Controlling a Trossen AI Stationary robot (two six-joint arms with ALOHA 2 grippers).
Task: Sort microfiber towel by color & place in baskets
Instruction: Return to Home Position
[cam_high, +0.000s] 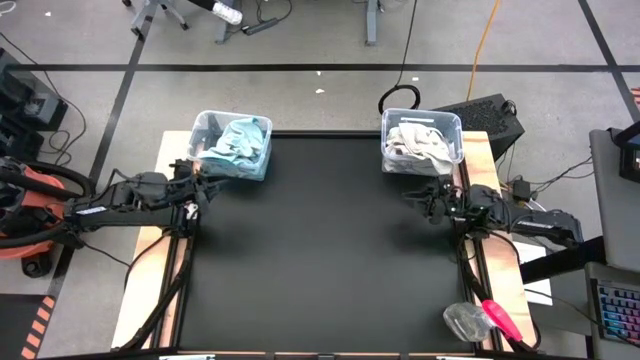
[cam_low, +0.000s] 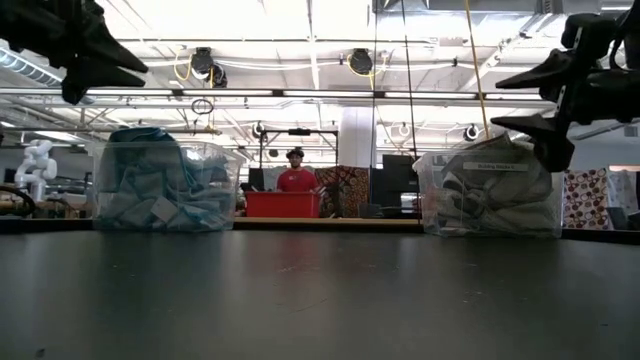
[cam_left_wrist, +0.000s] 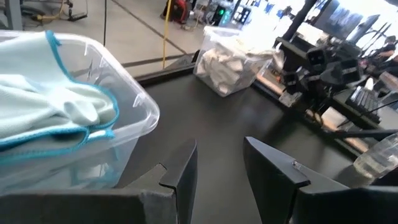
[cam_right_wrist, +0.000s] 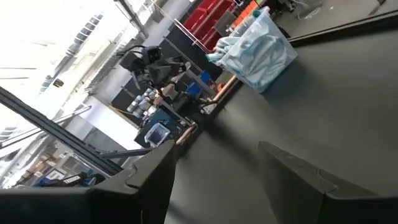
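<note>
My left jaws hang spread, empty, beside the left basket (cam_high: 203, 121) of blue towels (cam_high: 240, 145) — my right jaws likewise beside the right basket (cam_high: 456, 126) of gray towels (cam_high: 415, 143). Retracting home, I'd clear the 2 rims first.

- Overhead, we look straight down on the whole black bench (cam_high: 320, 260).
- At bench height, we face level across it.
- Our wrist cameras peer closely past the dark left hand (cam_left_wrist: 219, 144) and right hand (cam_right_wrist: 214, 146); all views share the clear blue-towel bin (cam_left_wrist: 134, 93).
</note>
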